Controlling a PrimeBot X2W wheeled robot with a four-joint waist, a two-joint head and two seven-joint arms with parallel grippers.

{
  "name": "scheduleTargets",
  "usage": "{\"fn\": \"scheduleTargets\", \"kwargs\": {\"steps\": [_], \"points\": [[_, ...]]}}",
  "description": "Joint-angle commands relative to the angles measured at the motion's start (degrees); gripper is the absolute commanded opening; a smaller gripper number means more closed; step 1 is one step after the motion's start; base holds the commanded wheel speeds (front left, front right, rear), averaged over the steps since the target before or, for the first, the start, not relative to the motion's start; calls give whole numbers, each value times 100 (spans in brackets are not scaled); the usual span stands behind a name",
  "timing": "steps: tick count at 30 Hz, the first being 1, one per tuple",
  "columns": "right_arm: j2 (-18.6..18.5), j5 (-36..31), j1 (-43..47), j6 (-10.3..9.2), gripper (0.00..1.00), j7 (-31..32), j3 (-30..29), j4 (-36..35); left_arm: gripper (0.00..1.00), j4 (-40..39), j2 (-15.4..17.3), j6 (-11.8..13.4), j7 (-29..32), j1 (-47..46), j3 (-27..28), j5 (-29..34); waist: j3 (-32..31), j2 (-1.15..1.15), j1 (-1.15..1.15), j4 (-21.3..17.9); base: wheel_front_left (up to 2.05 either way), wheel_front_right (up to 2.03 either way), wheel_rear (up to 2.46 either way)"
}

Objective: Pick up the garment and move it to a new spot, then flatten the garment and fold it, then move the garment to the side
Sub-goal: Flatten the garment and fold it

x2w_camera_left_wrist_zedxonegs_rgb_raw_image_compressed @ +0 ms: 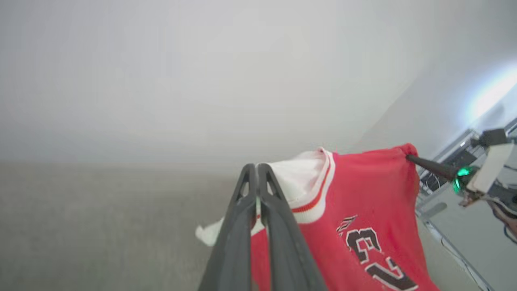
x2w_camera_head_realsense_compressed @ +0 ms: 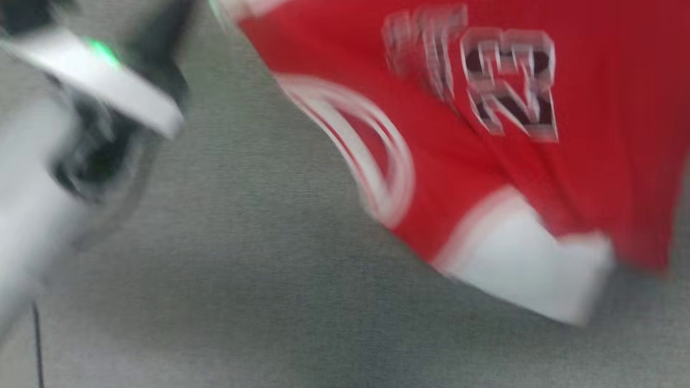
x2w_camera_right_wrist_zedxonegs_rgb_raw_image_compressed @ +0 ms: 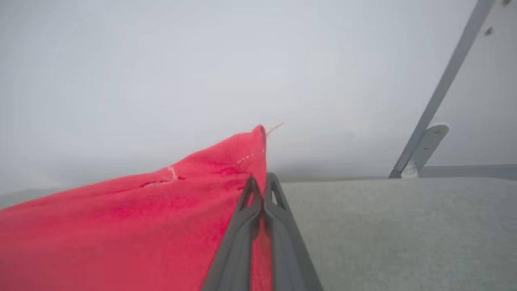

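Red garment (x2w_camera_left_wrist_zedxonegs_rgb_raw_image_compressed: 363,194) pinched by L gripper (x2w_camera_left_wrist_zedxonegs_rgb_raw_image_compressed: 257,166) & R gripper (x2w_camera_right_wrist_zedxonegs_rgb_raw_image_compressed: 263,178)

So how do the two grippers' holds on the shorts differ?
The left gripper pinches the garment at its white, stripe-trimmed panel; the right gripper pinches a plain red corner. Fabric flops past the left gripper but pulls to a taut point at the right gripper. Both are shut, stretching it between them.

Layout: my left gripper (x2w_camera_left_wrist_zedxonegs_rgb_raw_image_compressed: 257,167) and right gripper (x2w_camera_right_wrist_zedxonegs_rgb_raw_image_compressed: 263,180) each pinch one upper corner of the garment (x2w_camera_head_realsense_compressed: 485,178), which hangs spread between them over the work surface (x2w_camera_head_realsense_compressed: 242,269). My left arm (x2w_camera_head_realsense_compressed: 38,215) stands to its left.
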Motion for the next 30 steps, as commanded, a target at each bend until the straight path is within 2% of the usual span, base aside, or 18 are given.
{"fn": "scheduleTargets", "kwargs": {"steps": [1,8,13,16,19,23,27,30], "points": [[74,-100,-187,0,0,-111,-76,67,0,70,-27,5,-20,-218,115,-88,99,0,0,-129,0,0,0],[770,-943,-1909,-5,0,-1126,-884,1049,0,1333,-147,7,18,-2294,694,-294,202,0,0,-492,0,0,0],[860,-1460,-2810,-12,0,-1785,-1355,1587,0,1933,-208,13,-89,-3432,1039,-272,163,0,0,-565,0,0,0],[881,-1595,-3010,-16,0,-1992,-1491,1920,0,2005,-286,13,-131,-3630,1250,-418,118,0,0,-569,0,0,0],[884,-1605,-2832,-18,0,-1960,-1293,2180,0,1804,-225,13,0,-3228,999,-431,74,0,0,-571,0,0,0],[858,-1248,-2170,-6,0,-1737,-822,2281,0,1083,-204,2,206,-2248,818,-937,-13,0,0,-512,0,0,0],[760,-621,-1208,0,0,-1469,-226,1935,0,200,-65,-1,187,-823,609,-1241,-75,0,0,-463,0,0,0],[592,-58,-291,0,0,-1239,57,1413,0,-466,59,-1,85,239,498,-1313,-149,0,0,-430,0,0,0]]}}
